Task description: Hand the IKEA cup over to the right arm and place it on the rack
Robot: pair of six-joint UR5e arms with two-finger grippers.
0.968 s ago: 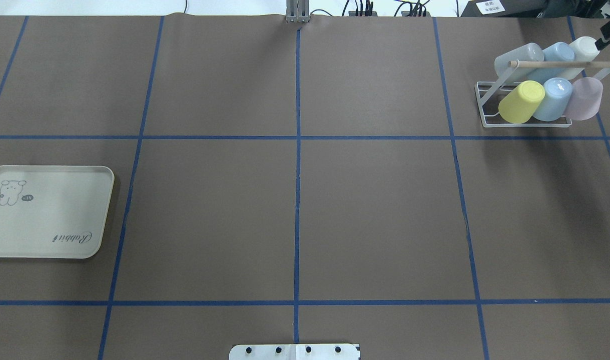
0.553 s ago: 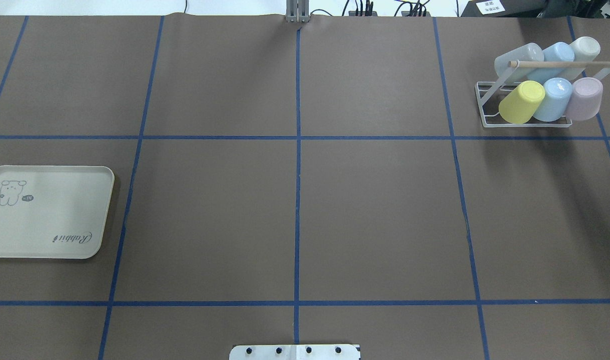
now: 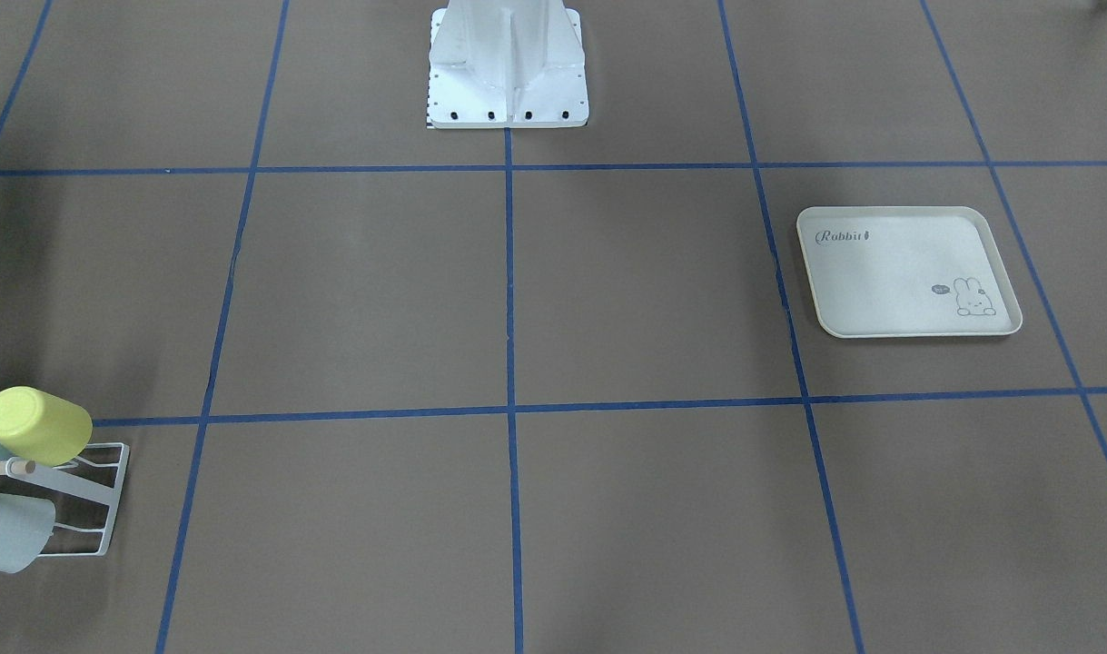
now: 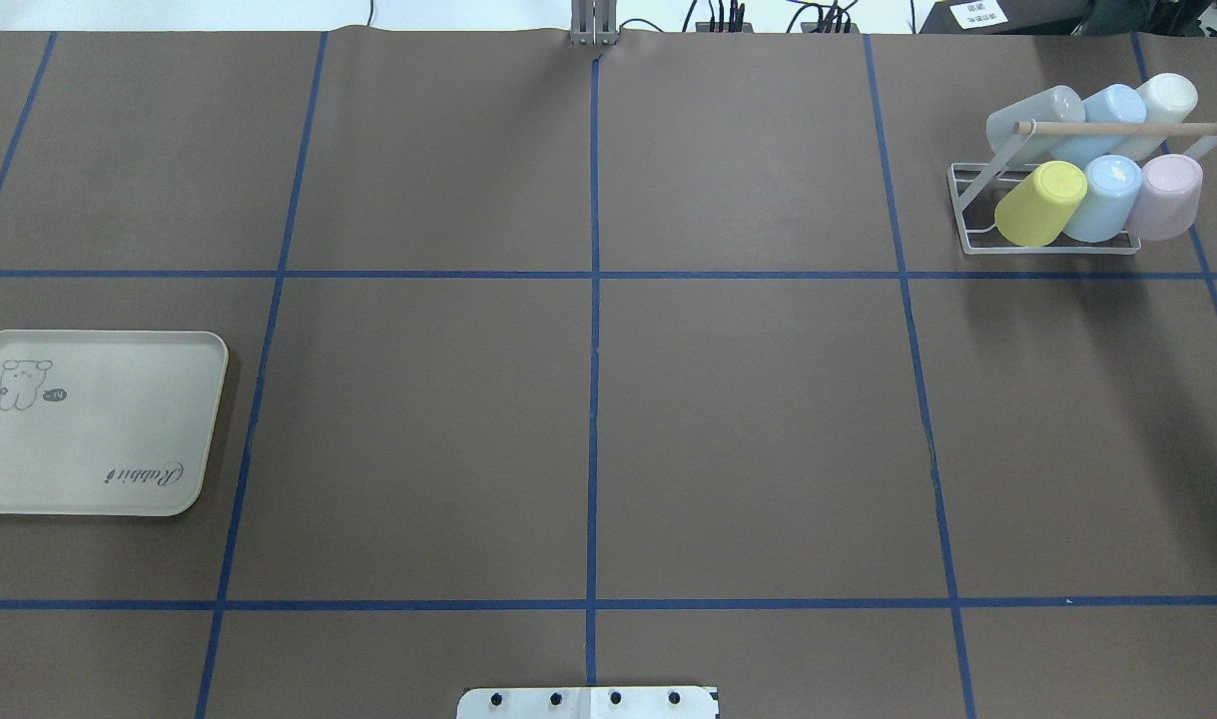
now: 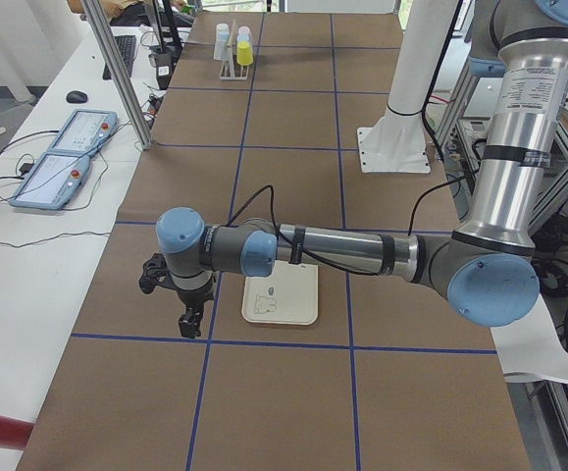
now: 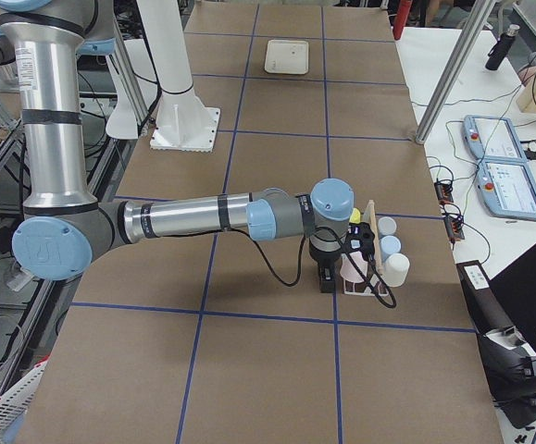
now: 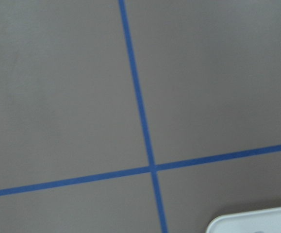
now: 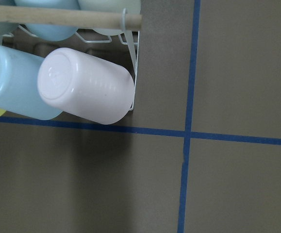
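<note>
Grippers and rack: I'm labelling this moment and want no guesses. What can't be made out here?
- Left gripper: shows only in the exterior left view, small; open or shut cannot be told.
- Right gripper: only in the exterior right view, beside the rack; same doubt.
- Rack in the front-facing view: cut by the left edge.
- Tray in the left wrist view: only a corner, at the bottom edge.

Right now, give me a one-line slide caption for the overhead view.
Six pastel cups on the white wire rack at far right; cream rabbit tray at the table's left edge.
</note>
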